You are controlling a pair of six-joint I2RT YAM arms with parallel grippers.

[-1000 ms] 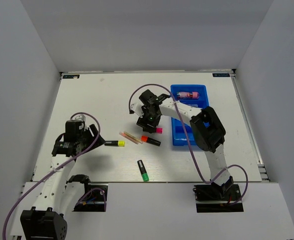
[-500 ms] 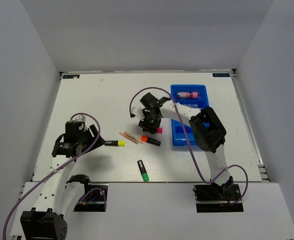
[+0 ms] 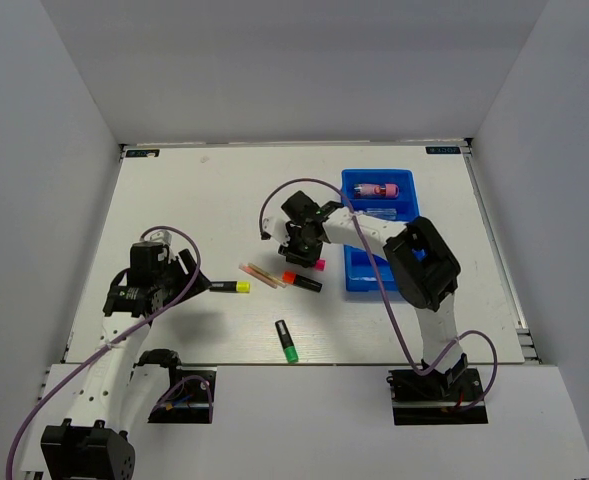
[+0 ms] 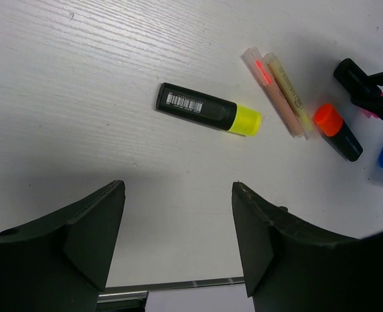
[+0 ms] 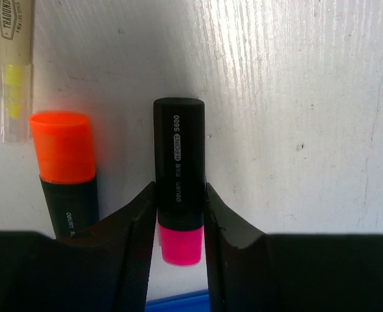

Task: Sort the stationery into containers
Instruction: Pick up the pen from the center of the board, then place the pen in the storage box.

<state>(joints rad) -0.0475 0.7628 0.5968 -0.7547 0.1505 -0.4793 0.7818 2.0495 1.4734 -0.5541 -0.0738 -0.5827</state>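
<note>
My right gripper (image 3: 305,255) is down on the table just left of the blue bin (image 3: 378,258), its jaws shut on the pink-capped highlighter (image 5: 179,175). The orange-capped highlighter (image 5: 67,172) lies right beside it, also in the top view (image 3: 301,281). Two thin tan sticks (image 3: 261,273) lie to its left. My left gripper (image 3: 196,284) is open and empty, just left of the yellow-capped highlighter (image 4: 209,109). A green-capped highlighter (image 3: 287,341) lies nearer the front. A pink tube (image 3: 378,190) lies in the bin's far compartment.
White walls stand at the back and both sides of the table. The right arm's purple cable (image 3: 274,195) loops over the table left of the bin. The table's front edge (image 3: 294,364) runs just below the green highlighter.
My right gripper has dropped lower and slightly nearer onto the pink-capped highlighter. The left arm and the other items have not moved.
</note>
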